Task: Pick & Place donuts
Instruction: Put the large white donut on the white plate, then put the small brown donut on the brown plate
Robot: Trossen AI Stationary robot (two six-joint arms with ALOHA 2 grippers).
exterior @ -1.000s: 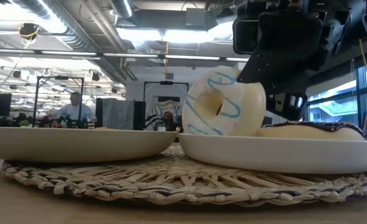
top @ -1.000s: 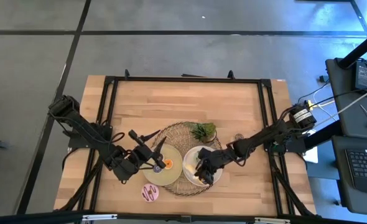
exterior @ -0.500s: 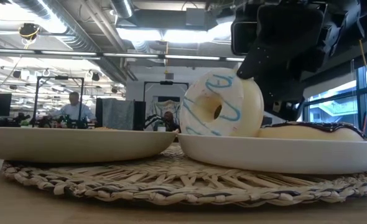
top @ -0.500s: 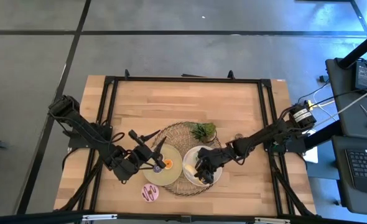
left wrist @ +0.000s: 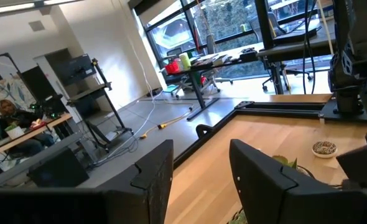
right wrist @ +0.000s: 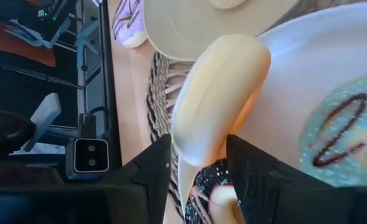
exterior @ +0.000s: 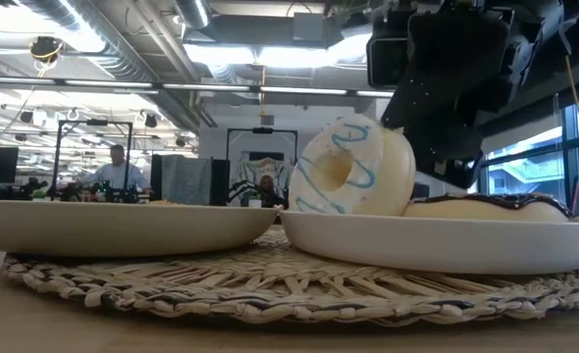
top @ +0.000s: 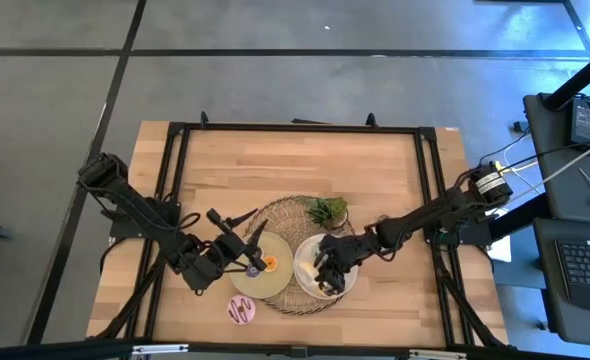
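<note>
**A:** From above, what does the next move depend on?

**B:** The right claw [top: 325, 272] hangs over the white plate [top: 310, 290] and covers part of the donut there, so that donut is partly hidden. The left claw [top: 258, 262] is at the tan plate [top: 260, 287] with an orange donut [top: 270, 264] clear of its tips. A pink striped donut [top: 242, 310] lies on the worktop [top: 275, 170], off the mat and nearer the left arm.

**A:** And at worktop height?

**B:** The white donut with blue stripes [exterior: 353, 169] stands on edge in the white plate, tilted, with its hole facing the camera. The right claw is the dark bulk just behind and above it. A chocolate-topped donut [exterior: 496, 204] lies flat beside it. I can't tell whether anything touches.

**A:** Left wrist?

**B:** The left claw's jaws are apart and only bare worktop shows between them. The orange donut is out of sight. A sprinkled donut [left wrist: 324, 148] sits far off.

**A:** Right wrist?

**B:** Its jaws are apart. The donut's pale edge [right wrist: 218, 106] rises straight ahead of the gap, with its long side in line with the fingers. It doesn't look pinched, though its lower end is cut off there. A mint donut [right wrist: 339, 130] lies alongside it.
</note>
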